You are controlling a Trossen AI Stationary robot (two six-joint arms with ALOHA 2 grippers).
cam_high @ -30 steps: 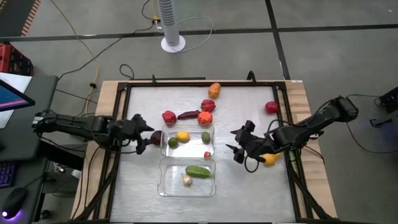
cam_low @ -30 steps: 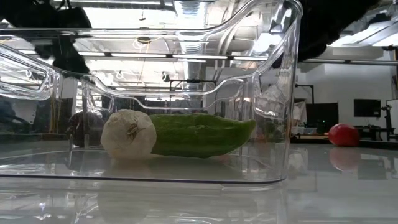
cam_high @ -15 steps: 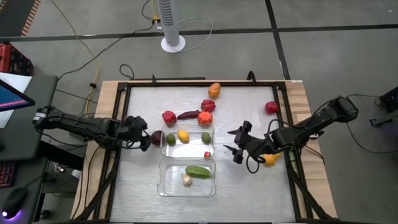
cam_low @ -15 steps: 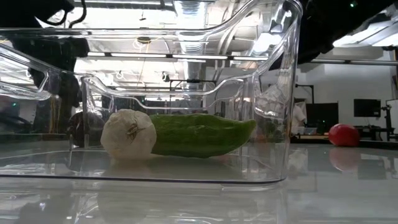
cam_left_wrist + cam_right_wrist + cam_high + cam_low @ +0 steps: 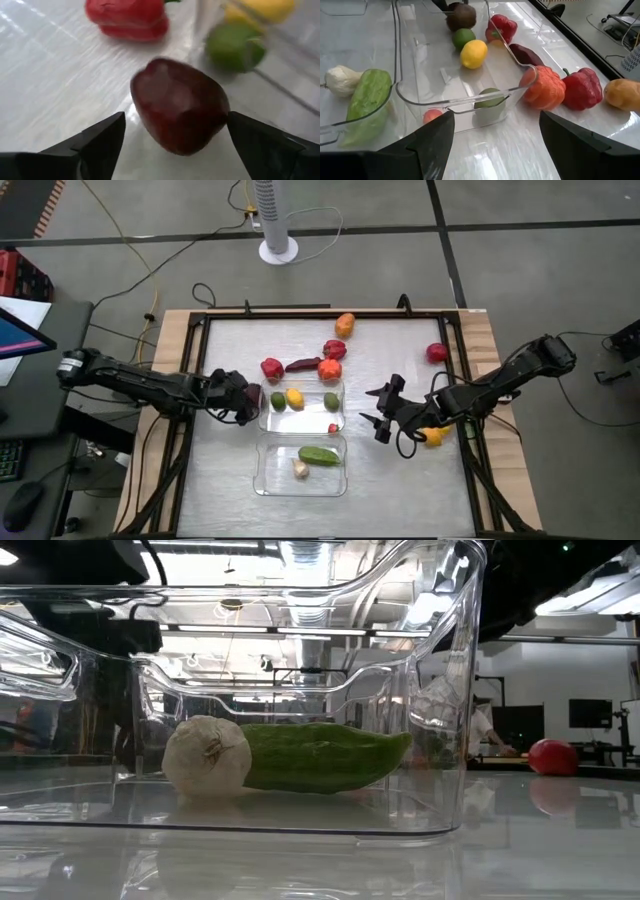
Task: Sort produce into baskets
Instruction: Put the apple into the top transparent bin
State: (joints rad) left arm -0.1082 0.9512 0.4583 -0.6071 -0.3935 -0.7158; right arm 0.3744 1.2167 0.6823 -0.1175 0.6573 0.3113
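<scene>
Just outside the far tub (image 5: pixel 303 407), at its left end wall, the left gripper (image 5: pixel 243 399) sits low over the table (image 5: pixel 400 480) with its fingers (image 5: pixel 100 137) spread wide and unclenched around a dark red-purple fruit (image 5: pixel 180 112). In the left wrist view that piece is rounded, glossy and blunt at one end, resting on the table between the two fingers with a gap on either side, so it is straddled but not gripped. Beyond it a red pepper (image 5: pixel 127 17) lies on the table, and a green lime (image 5: pixel 235 45) and a yellow lemon (image 5: pixel 257 7) show through the tub's clear wall.

Inside the far tub the high view also shows a second green fruit (image 5: pixel 331 401) and a small red piece (image 5: pixel 333 428). The near tub (image 5: pixel 300 468), touching the far tub's long side, holds a pale garlic bulb (image 5: pixel 205 755) lying against a long green cucumber (image 5: pixel 325 755).

Behind the far tub lie a dark purple chili (image 5: pixel 303 364), an orange-red pepper (image 5: pixel 329 368), a deep red pepper (image 5: pixel 334 349) and, farther back, an orange fruit (image 5: pixel 345 325). A red tomato (image 5: pixel 436 353) sits well to the right of the tub.

The right gripper (image 5: pixel 382 412) hangs right of the far tub, its fingers (image 5: pixel 427 145) parted and holding nothing. A yellow fruit (image 5: pixel 434 437) lies beside the right arm.
</scene>
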